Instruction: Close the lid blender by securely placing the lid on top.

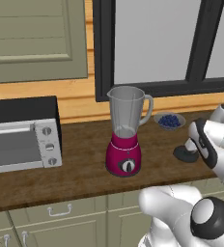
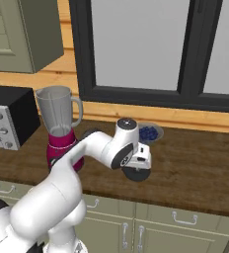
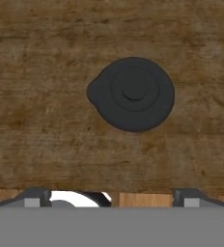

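Observation:
The blender [image 1: 125,140] stands upright on the wooden counter [image 1: 80,169], with a magenta base and a clear jar whose top is uncovered; it also stands at the left of the right base view [image 2: 59,128]. The lid [image 3: 132,94], a flat round dark cap, lies flat on the counter to the blender's right [image 1: 183,154] [image 2: 136,174]. My gripper [image 3: 112,197] hovers just above the lid, pointing down at it, with the jaws wide open and nothing between them. Its white hand [image 2: 141,159] hides part of the lid. In the left base view the gripper [image 1: 191,147] covers the lid's right side.
A silver toaster oven [image 1: 22,137] sits at the counter's left. A small bowl of blueberries [image 1: 169,120] [image 2: 150,132] stands behind the lid near the window wall. The counter's front edge runs just in front of the lid, above the cabinet drawers [image 2: 180,217].

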Controlling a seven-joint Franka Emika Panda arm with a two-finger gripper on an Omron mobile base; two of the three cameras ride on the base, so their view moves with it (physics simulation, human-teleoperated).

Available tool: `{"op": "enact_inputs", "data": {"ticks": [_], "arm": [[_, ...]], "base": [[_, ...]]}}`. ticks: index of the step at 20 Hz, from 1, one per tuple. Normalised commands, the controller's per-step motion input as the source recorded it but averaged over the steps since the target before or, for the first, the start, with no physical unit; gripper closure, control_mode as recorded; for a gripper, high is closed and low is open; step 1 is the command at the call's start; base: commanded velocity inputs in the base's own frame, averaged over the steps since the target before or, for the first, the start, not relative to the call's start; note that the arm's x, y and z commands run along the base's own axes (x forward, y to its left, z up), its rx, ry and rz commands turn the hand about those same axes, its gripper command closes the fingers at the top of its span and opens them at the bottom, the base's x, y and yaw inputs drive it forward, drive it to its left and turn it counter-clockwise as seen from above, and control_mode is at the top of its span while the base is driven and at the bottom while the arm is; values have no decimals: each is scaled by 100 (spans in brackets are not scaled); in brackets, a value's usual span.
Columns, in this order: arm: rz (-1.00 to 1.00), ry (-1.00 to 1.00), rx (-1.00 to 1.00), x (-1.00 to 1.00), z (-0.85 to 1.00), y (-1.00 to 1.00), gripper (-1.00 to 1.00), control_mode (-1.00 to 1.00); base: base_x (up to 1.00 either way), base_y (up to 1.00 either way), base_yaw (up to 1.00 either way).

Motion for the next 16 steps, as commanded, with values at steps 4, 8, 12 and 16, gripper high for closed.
{"op": "enact_inputs", "data": {"ticks": [4,8,12,16], "arm": [[0,1,0,21,-11,0,-100,-100],[0,2,0,27,-11,0,-100,-100],[0,4,0,28,-9,-2,-100,-100],[0,2,0,21,-10,-10,-100,-100]], "base": [[0,0,0],[0,0,0],[0,0,0],[0,0,0]]}}
